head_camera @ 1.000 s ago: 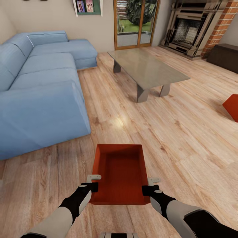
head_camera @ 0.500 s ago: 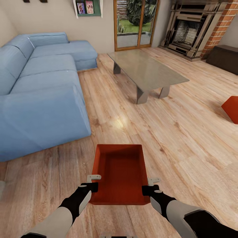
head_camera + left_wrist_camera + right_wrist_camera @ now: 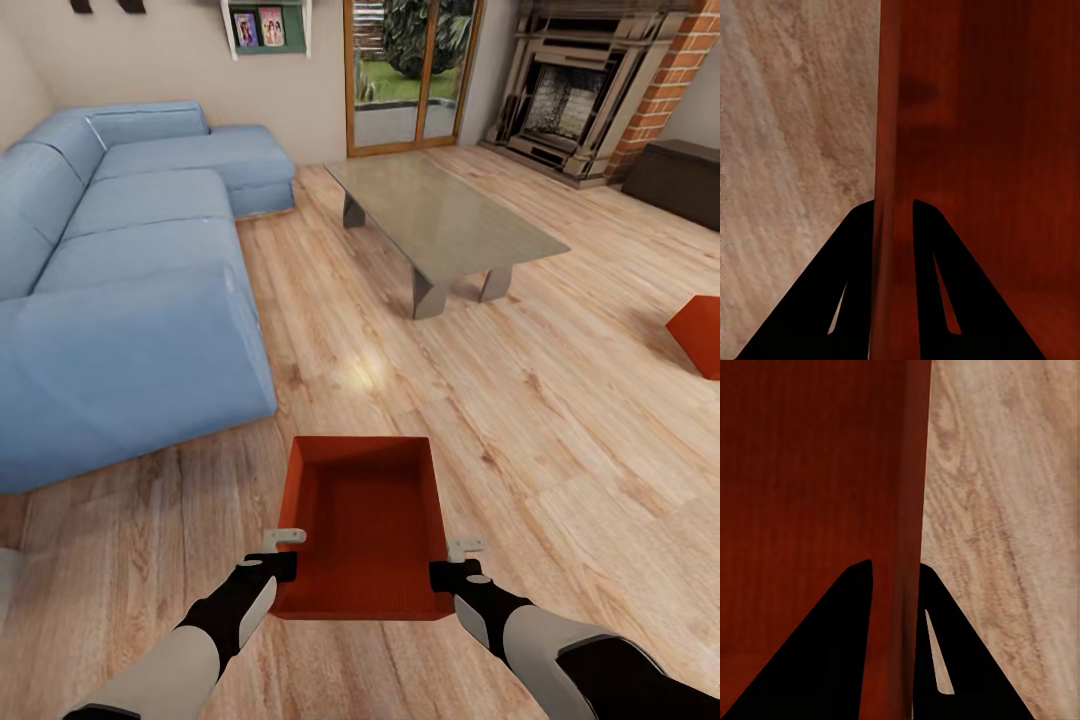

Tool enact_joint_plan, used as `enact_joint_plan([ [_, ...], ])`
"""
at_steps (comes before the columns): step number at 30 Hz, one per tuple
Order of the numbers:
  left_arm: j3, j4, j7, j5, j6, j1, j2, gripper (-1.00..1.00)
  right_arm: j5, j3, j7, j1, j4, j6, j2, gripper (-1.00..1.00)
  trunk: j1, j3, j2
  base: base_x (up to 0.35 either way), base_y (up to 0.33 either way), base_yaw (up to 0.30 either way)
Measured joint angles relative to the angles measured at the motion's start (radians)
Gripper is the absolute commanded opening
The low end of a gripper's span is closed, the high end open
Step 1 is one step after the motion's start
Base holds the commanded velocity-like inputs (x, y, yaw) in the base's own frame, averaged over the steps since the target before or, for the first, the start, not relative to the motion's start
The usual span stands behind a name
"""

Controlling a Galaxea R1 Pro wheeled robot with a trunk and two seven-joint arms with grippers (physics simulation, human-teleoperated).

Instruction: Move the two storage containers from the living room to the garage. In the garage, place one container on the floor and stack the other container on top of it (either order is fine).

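Pinching the smooth red-orange rectangular bin (image 3: 365, 525) by opposite walls, both grippers' fingers (image 3: 855, 255) clamp thin plastic above wood planks (image 3: 520, 420).

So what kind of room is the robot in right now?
Most likely a living room: a blue corner sofa, a grey low table and a brick fireplace stand on a light wood plank floor.
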Motion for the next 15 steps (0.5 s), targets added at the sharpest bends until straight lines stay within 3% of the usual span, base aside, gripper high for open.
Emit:
enact_joint_plan([
  [15, -0.002, 0.000, 0.000, -0.002, 0.000, 0.000, -0.001, -1.00, 0.002, -0.002, 0.003, 0.000, -0.001, 0.000, -0.003, -1.00, -0.058, 0.047, 0.105, 0.000, 0.000, 0.000],
])
